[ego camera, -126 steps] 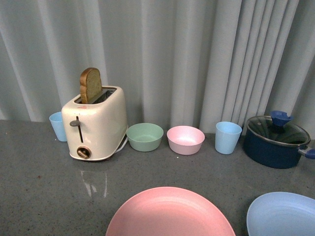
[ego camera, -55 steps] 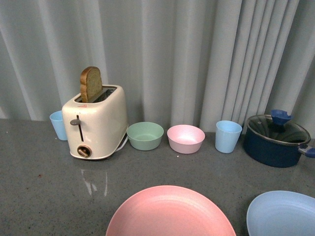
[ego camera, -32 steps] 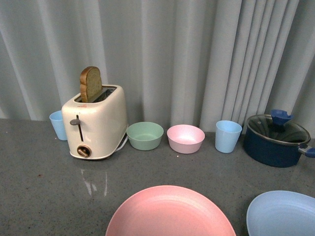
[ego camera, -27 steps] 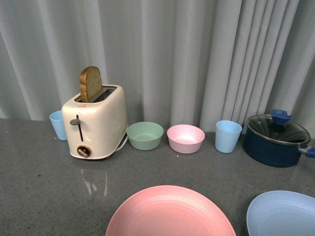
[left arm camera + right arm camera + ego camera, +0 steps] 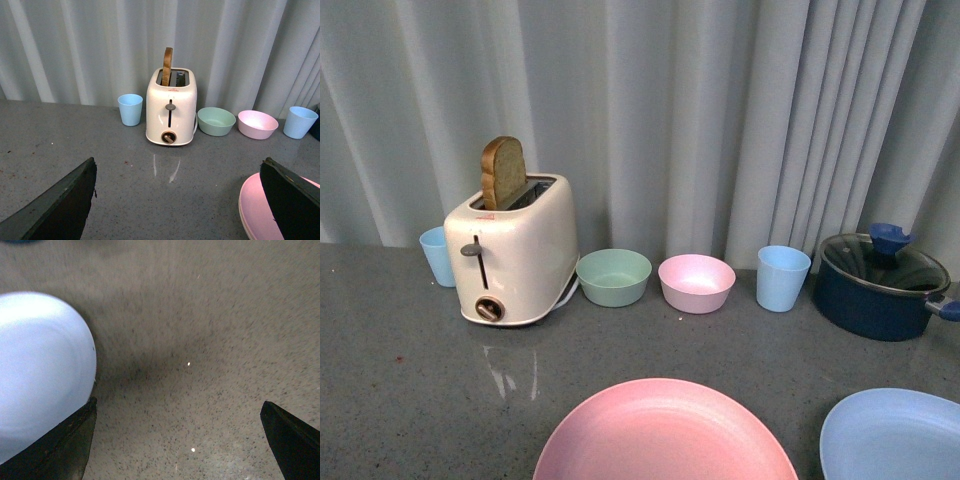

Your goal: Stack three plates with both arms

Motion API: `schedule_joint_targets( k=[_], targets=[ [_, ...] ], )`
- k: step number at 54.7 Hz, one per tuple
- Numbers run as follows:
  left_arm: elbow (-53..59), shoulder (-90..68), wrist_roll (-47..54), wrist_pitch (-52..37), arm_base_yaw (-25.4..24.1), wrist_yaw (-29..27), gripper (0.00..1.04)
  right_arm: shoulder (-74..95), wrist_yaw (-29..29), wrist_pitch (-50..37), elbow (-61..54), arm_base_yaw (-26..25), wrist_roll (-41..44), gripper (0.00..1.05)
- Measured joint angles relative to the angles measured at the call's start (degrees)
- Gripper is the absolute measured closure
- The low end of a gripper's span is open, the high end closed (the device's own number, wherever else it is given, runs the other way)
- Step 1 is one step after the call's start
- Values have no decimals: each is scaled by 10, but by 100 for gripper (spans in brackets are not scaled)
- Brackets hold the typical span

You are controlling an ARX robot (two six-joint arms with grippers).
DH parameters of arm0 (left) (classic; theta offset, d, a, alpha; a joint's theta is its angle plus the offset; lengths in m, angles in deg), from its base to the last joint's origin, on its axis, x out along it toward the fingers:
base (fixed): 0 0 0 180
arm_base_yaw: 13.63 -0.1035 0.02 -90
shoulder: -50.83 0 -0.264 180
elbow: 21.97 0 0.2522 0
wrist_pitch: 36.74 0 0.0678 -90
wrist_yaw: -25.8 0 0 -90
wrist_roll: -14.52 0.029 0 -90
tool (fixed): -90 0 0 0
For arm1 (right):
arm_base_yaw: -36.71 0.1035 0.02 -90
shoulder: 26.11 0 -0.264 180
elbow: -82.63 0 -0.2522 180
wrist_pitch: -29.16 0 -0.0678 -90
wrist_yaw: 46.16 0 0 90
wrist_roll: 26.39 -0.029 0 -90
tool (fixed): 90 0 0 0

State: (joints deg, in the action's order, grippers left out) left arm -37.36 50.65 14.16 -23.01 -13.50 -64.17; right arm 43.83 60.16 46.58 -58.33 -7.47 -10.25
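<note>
The pink plate (image 5: 665,432) and the near-right light blue plate (image 5: 895,435) are judged light, stiff and slick, best pinched at the rim. The left gripper (image 5: 177,167) and right gripper (image 5: 177,402) are spread wide, empty.

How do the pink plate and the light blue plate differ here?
Colour: the pink plate is pink, the light blue plate pale blue. Place: the pink plate lies ahead of the robot's middle, the light blue plate off to its right. Nearness: the pink plate shows beside the left tool, the light blue plate beside the right tool. Both lie flat on the grey counter, apart, unstacked and ungripped.
</note>
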Motion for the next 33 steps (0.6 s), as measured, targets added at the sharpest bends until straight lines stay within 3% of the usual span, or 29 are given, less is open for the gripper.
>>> schedule_joint_targets(
  k=[13, 33],
  targets=[
    [0, 0, 0, 0, 0, 0, 7, 207, -40, -60, 61, 76, -16, 7],
    [0, 0, 0, 0, 0, 0, 7, 375, -17, -103, 157, 162, -104, 7]
  ],
)
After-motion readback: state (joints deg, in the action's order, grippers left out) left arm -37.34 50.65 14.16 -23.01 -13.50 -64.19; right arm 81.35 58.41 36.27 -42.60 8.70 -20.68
